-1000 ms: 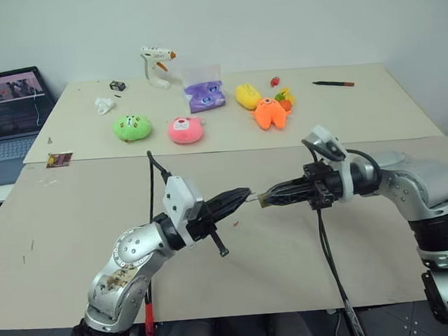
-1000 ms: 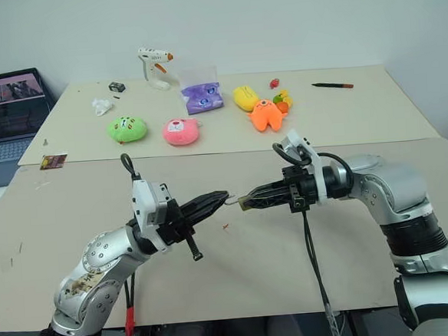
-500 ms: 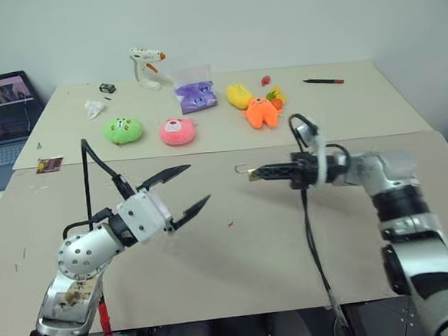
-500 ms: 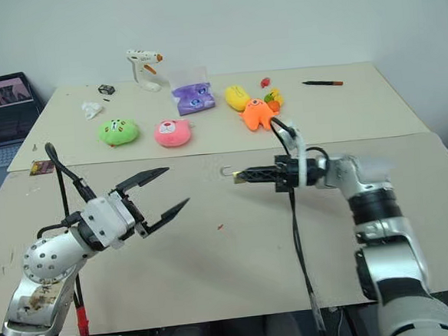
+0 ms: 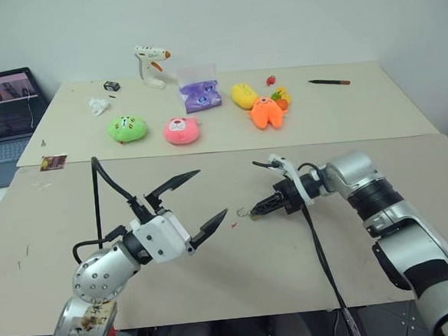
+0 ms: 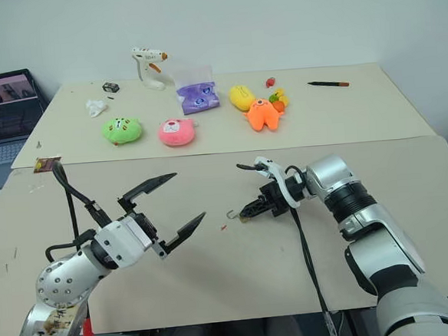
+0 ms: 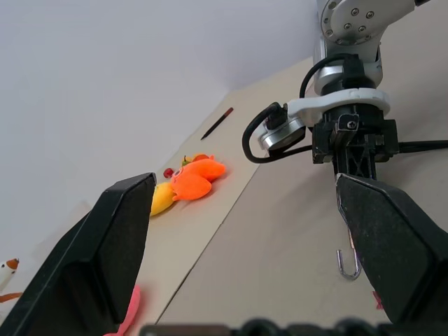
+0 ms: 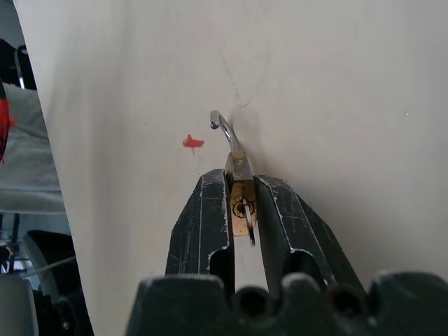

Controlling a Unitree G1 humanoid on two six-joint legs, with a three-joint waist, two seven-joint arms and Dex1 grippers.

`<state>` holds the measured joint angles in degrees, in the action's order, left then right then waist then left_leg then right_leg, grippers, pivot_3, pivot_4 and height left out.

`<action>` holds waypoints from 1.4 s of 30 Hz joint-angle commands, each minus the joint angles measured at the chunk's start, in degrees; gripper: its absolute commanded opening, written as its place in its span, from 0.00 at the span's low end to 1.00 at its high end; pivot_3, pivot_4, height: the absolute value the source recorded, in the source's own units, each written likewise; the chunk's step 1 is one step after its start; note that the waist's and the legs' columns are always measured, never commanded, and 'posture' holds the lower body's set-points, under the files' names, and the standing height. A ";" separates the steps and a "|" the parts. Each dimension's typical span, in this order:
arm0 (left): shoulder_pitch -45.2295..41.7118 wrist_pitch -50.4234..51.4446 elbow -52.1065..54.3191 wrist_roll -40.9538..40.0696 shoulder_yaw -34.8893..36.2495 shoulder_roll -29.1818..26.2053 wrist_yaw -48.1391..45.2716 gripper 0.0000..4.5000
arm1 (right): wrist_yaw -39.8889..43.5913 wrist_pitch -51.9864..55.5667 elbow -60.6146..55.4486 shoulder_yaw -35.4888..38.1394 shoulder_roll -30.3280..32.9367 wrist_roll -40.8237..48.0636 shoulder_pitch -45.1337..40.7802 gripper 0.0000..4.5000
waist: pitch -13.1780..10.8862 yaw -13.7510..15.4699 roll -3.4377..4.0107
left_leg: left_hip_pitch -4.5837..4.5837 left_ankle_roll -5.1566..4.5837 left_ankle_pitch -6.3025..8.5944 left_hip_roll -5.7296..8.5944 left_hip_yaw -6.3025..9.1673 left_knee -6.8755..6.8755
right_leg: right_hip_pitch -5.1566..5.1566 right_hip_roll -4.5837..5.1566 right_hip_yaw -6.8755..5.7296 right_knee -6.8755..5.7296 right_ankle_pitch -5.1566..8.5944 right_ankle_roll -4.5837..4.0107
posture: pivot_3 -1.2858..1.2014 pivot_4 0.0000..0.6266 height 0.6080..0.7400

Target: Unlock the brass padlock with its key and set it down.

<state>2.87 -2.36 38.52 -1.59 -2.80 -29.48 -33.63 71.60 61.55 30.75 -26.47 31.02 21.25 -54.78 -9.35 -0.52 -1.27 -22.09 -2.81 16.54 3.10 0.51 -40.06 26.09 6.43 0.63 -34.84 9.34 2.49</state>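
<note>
- The right gripper is clamped on the brass padlock, low over the near sheet of the table; the two black fingers squeeze the gold body from either side.
- The padlock's silver shackle is swung open and juts out past the fingertips, its hooked end close to the tabletop. Whether it touches the surface is unclear.
- A small key sits in the keyhole at the bottom of the padlock body, between the fingers.
- A red mark lies on the table at about 7 o'clock from the shackle tip, near it.
- The left gripper hangs at 9 o'clock from the padlock, apart from it, its fingers spread wide and holding nothing.
- Toward 12 o'clock, on the far sheet, lie an orange plush toy, a pink one and a green one, all well apart from the padlock.
</note>
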 commanded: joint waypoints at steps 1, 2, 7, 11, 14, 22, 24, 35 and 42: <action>0.21 -0.38 2.88 0.08 0.01 1.10 1.76 1.00 | -1.08 -1.23 1.31 0.11 0.62 -2.96 0.67 0.37 | 0.00 0.01 0.00 | -0.01 0.00 0.00 0.00 0.02 -0.01 | -0.01 0.00 -0.01 0.01 0.00 0.00 | 0.52 0.24 0.99; 0.09 -0.65 2.76 0.06 0.15 1.18 1.79 1.00 | -2.44 -2.27 2.37 0.73 0.78 -3.92 0.94 0.45 | 0.01 -0.04 0.00 | 0.02 0.00 0.00 0.00 -0.01 -0.01 | -0.02 0.00 0.02 0.02 0.00 0.00 | 0.52 0.24 0.99; -1.23 -3.16 -0.32 3.04 -1.57 0.04 0.93 1.00 | -4.53 -8.08 4.50 3.32 6.09 -6.78 4.92 0.82 | 0.04 0.40 0.06 | 1.04 0.00 0.00 -0.05 0.14 0.04 | -1.26 -0.04 -0.13 0.41 0.04 0.03 | 0.52 0.24 0.99; -1.27 -5.57 -3.69 2.06 -2.53 0.32 0.28 1.00 | -5.64 -10.13 3.79 8.97 11.86 -5.19 9.47 0.99 | 0.07 1.50 0.04 | 1.80 -0.08 0.01 -0.03 0.27 0.10 | -2.13 0.05 -0.26 0.87 0.24 0.39 | 0.52 0.24 0.99; -1.01 -6.86 -6.32 0.26 -0.50 -0.11 0.09 1.00 | -4.17 -9.13 -1.08 12.47 15.90 -2.78 14.19 0.99 | 0.09 1.76 0.01 | 1.78 -0.12 -0.02 0.01 0.25 0.08 | -2.10 0.05 -0.19 0.81 0.31 0.52 | 0.52 0.24 0.99; -2.92 -3.11 -15.61 -5.98 10.61 -3.18 0.40 1.00 | -1.24 -13.82 -27.37 26.53 22.95 5.43 31.52 0.99 | 0.11 1.54 0.06 | 1.02 -0.18 0.06 -0.04 0.35 0.25 | -1.51 0.01 -0.26 0.80 0.22 0.26 | 0.52 0.24 0.99; -4.29 -1.53 -17.80 -7.08 13.44 -3.99 0.82 1.00 | -4.00 -16.40 -31.75 30.53 20.85 6.72 33.49 0.99 | 0.09 1.29 0.08 | 0.85 -0.21 0.08 -0.03 0.35 0.21 | -1.35 0.01 -0.26 0.79 0.21 0.27 | 0.52 0.24 0.99; -15.28 12.17 -27.39 -12.94 18.31 -3.22 4.63 1.00 | -22.63 -23.95 -39.49 33.37 8.05 3.19 30.83 0.99 | 0.05 1.14 0.02 | 0.71 -0.07 0.00 0.05 0.27 0.23 | -1.06 -0.01 -0.16 0.74 0.16 0.31 | 0.52 0.24 0.99; -15.90 21.19 -28.97 -18.27 24.53 -1.34 10.21 1.00 | -31.57 -32.18 -30.34 36.69 7.36 -2.61 29.25 0.99 | 0.05 1.01 0.00 | 0.57 0.12 -0.06 0.06 0.24 0.24 | -0.89 -0.01 -0.13 0.76 0.15 0.31 | 0.52 0.24 0.99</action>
<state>-11.14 18.48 10.37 -19.69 16.94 -29.80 -26.94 43.61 32.68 -1.92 6.49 38.17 20.49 -24.18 -9.30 0.49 -1.27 -21.53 -2.68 16.49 3.16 0.74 -39.81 25.21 6.42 0.49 -34.08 9.49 2.81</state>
